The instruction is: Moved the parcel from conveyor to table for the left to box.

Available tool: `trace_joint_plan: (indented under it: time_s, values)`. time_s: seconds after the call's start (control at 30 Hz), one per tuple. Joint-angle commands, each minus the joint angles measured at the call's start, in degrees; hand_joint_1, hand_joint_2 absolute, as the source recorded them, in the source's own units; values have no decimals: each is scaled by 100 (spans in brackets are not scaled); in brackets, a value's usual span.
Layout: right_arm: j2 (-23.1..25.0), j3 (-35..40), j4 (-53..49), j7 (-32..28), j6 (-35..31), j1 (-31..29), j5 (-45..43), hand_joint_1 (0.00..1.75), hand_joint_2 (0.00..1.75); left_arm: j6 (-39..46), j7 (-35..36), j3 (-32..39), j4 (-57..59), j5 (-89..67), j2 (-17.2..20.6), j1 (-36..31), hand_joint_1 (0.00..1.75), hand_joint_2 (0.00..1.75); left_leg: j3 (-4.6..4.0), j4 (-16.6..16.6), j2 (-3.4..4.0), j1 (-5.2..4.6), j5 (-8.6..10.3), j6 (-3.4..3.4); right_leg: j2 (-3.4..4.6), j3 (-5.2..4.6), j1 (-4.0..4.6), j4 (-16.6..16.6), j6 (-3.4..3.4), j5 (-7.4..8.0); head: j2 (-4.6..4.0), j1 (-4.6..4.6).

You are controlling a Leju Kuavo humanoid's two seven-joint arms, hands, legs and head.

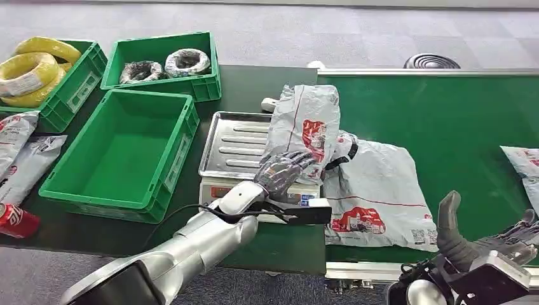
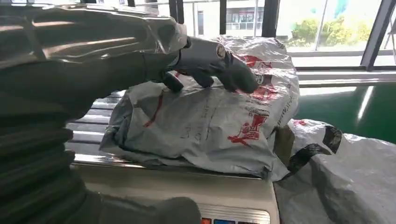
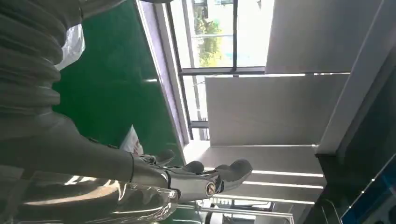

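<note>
Left fingers (image 2: 219,70) curled down over the top face of the grey parcel (image 1: 305,130), tips pressing the plastic; thick thumb low in the left wrist view, apart from the bag. Whether the parcel is truly gripped or just pressed from above, cannot tell. Left hand (image 1: 283,170) sits at the parcel's near end, silver forearm coming in from below.

Parcel: grey poly mailer, red print and a red line along it. Long axis runs near-to-far from the robot, far end leaning slightly right. It lies on the ribbed steel tray of the scale (image 1: 232,146), along the tray's right side, right edge hanging past the tray toward the belt. In the left wrist view the bag (image 2: 205,126) bulges, crumpled, resting on the tray.

Second grey mailer (image 1: 375,190) flat on the green conveyor (image 1: 457,121), just right of the scale, its left corner touching or tucked under the first parcel. Another mailer (image 1: 524,162) at the belt's right edge.

Right hand (image 1: 489,244) low at the right, over the conveyor's near rail, fingers spread, thumb up, holding nothing; right wrist view shows the fingers (image 3: 233,170) extended and bare.

Empty green crate (image 1: 121,155) left of the scale on the dark table (image 1: 267,82).
</note>
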Motion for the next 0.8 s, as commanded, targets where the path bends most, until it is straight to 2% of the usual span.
trace_joint_plan:
  time_s: [0.03, 0.1, 0.17, 0.23, 0.3, 0.5, 0.8]
  values:
    - [-41, 99, 75, 9, -2, 22, -28, 0, 175, -36, 65, -162, 427, -45, 52, -137, 164, 175, 6, -3, 15, 2, 0, -4, -3, 4, 3, -5, -2, 3, 0, -2]
    - [-41, 121, 82, 9, -2, 11, -32, 0, 175, -17, 64, -124, 479, -28, 52, -148, 171, 175, 7, -3, 20, 3, -1, -4, -2, 6, 5, -6, -2, 3, 0, -2]
    - [-41, 133, 105, 9, -2, -16, -31, 0, 175, -5, 47, -82, 492, -2, 52, -154, 171, 175, 3, -1, 13, 1, -1, -2, 1, 1, 2, -2, -1, 2, 0, -2]
    - [-41, 144, 129, 9, -2, -36, -31, 0, 175, 23, 50, -65, 508, -3, 52, -160, 162, 175, 5, -2, 14, 2, 0, -3, -2, 3, 3, -4, -2, 3, 0, 0]
    - [-41, 139, 136, 9, -2, -51, -27, 0, 175, 15, 43, -63, 518, -7, 52, -162, 169, 175, 8, -3, 23, 3, -1, -4, 1, 6, 5, -7, -2, 5, 0, -2]
    - [-41, 164, 172, 9, -2, -86, -33, 0, 175, 28, 47, -39, 535, -3, 52, -156, 162, 175, 6, -3, 16, 1, 0, -3, 0, 4, 3, -4, -2, 3, 0, -2]
    - [-41, 181, 206, 9, -2, -113, -14, 0, 175, 116, 19, 52, 562, 19, 52, -160, 166, 175, 5, -2, 17, 2, 0, -3, 0, 4, 4, -5, -1, 4, 0, -2]
